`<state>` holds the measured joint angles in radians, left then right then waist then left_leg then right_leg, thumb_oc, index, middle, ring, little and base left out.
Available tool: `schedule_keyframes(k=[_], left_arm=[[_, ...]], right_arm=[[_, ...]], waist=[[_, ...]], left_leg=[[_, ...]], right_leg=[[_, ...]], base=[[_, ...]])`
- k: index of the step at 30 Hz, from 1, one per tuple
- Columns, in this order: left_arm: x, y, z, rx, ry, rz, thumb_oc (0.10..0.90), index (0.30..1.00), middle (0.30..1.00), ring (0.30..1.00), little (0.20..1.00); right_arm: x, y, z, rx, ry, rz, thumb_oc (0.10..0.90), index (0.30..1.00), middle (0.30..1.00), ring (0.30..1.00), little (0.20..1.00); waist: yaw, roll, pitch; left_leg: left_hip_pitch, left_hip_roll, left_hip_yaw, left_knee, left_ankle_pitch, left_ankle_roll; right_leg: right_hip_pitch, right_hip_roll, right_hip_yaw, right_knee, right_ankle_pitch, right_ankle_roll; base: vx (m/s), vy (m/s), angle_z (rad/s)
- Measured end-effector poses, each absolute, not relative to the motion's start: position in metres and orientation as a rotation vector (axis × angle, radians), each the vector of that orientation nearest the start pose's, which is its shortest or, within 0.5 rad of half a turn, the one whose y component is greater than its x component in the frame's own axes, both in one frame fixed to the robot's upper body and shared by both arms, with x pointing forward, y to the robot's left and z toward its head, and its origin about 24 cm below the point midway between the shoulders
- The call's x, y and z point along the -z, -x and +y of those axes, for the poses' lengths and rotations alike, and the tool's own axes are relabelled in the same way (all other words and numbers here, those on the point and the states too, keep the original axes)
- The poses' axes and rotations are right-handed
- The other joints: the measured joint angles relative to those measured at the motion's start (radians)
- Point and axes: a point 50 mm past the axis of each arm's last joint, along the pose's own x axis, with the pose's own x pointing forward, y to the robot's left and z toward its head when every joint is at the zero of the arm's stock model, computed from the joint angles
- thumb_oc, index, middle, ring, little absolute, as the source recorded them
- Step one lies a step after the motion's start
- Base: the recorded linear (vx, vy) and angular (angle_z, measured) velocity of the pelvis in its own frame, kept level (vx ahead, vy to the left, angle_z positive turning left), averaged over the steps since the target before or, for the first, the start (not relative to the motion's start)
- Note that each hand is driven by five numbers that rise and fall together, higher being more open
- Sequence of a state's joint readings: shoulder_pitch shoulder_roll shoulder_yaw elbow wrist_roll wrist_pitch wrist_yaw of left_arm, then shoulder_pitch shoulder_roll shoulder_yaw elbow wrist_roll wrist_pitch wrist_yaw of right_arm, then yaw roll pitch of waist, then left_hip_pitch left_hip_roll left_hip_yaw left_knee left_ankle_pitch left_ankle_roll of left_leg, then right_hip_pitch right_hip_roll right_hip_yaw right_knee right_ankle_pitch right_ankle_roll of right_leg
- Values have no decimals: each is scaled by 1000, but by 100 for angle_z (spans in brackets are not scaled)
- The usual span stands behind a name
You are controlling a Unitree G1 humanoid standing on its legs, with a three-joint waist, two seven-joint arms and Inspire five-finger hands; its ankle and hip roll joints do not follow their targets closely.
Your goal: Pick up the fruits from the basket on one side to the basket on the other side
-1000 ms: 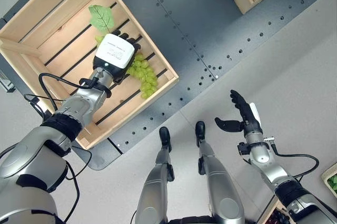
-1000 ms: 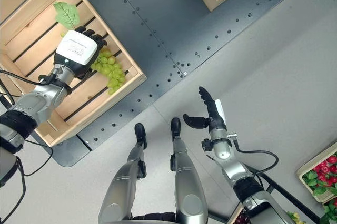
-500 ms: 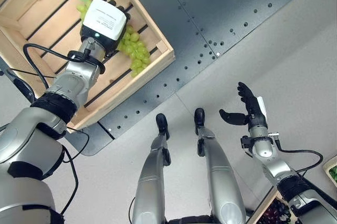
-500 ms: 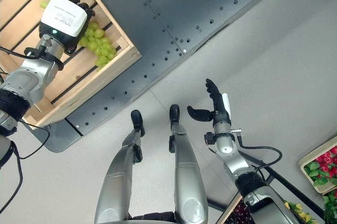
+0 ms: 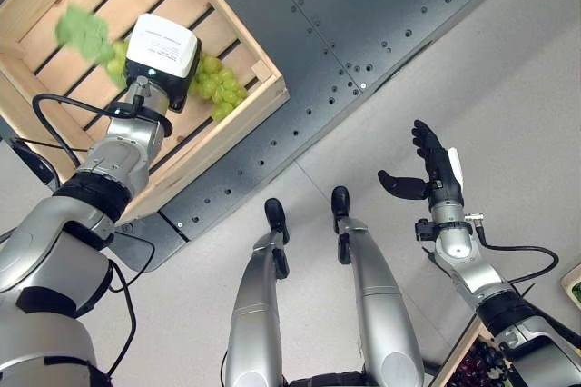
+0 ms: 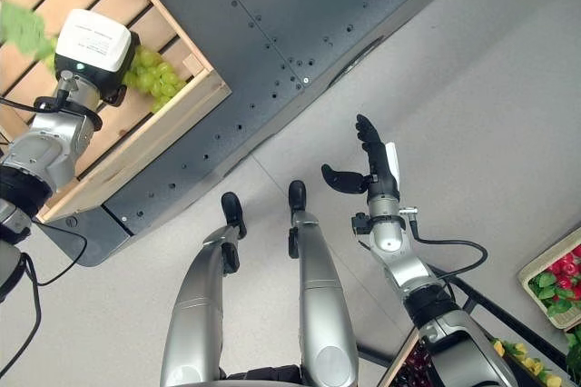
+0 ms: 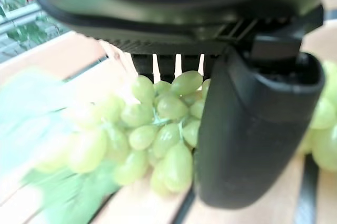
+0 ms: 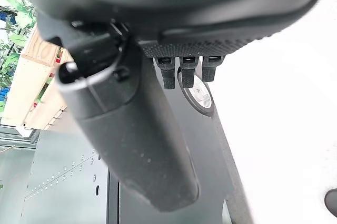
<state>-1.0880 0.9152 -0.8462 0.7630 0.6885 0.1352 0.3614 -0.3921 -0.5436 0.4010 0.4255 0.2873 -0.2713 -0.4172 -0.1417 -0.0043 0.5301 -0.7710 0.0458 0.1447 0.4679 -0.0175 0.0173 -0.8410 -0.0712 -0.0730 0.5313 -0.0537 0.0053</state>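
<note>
A bunch of green grapes [image 5: 218, 89] with a green leaf [image 5: 83, 31] is in the slatted wooden crate [image 5: 265, 104] at the upper left. My left hand [image 5: 162, 46] is on top of the bunch, fingers curled down out of sight under its white back. In the left wrist view the grapes [image 7: 158, 124] sit between the thumb [image 7: 253, 129] and the fingers behind them. My right hand [image 5: 436, 167] hangs open above the grey floor at the right, thumb spread, holding nothing; the right wrist view shows its thumb [image 8: 131, 140].
The crate stands on a dark riveted metal platform [image 5: 363, 14]. A tray of red fruit [image 6: 556, 280] lies at the right edge, and dark fruit [image 5: 474, 369] shows at the bottom right. Grey floor lies between them.
The camera has shifted. My left hand's fingers have curled under onto the grapes, and the leaf has swung to the hand's left side, blurred. The right hand keeps its pose.
</note>
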Motion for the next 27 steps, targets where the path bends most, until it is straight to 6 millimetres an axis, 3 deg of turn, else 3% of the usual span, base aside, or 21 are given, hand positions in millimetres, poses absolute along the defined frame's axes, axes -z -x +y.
schedule_keyframes(k=[8, 15, 21, 27], left_arm=[[-186, -373, 270, -219, -1883, -247, 400, 300, 300, 300, 300], [-173, -362, 278, -266, -1713, -249, 400, 300, 300, 300, 300], [-142, -340, 306, -360, -1542, -142, 400, 300, 300, 300, 300], [-144, -322, 326, -498, -1390, -124, 400, 300, 300, 300, 300]], right_arm=[[-62, -307, -208, 140, 328, -135, 800, 900, 900, 900, 900], [-53, -300, -212, 149, 328, -102, 800, 900, 900, 900, 900], [-34, -281, -215, 153, 320, -42, 800, 900, 900, 900, 900], [-39, -271, -214, 143, 283, -66, 800, 900, 900, 900, 900]], waist=[[9, -8, 1], [21, -12, 2], [26, -13, 2], [53, -11, -1]], left_leg=[[117, 0, 4, -19, -12, 1], [191, 0, 5, -38, -16, -2], [372, -4, 3, -132, -1, -14], [580, -4, -2, -301, 37, -26]], right_leg=[[115, 0, 2, -23, -9, 5], [184, 1, 2, -32, -18, 5], [359, 10, -4, -103, -13, 4], [542, 19, -13, -222, -16, 8]], base=[[-2, 0, -1], [0, 0, 0], [31, 4, 0], [117, 26, 1]])
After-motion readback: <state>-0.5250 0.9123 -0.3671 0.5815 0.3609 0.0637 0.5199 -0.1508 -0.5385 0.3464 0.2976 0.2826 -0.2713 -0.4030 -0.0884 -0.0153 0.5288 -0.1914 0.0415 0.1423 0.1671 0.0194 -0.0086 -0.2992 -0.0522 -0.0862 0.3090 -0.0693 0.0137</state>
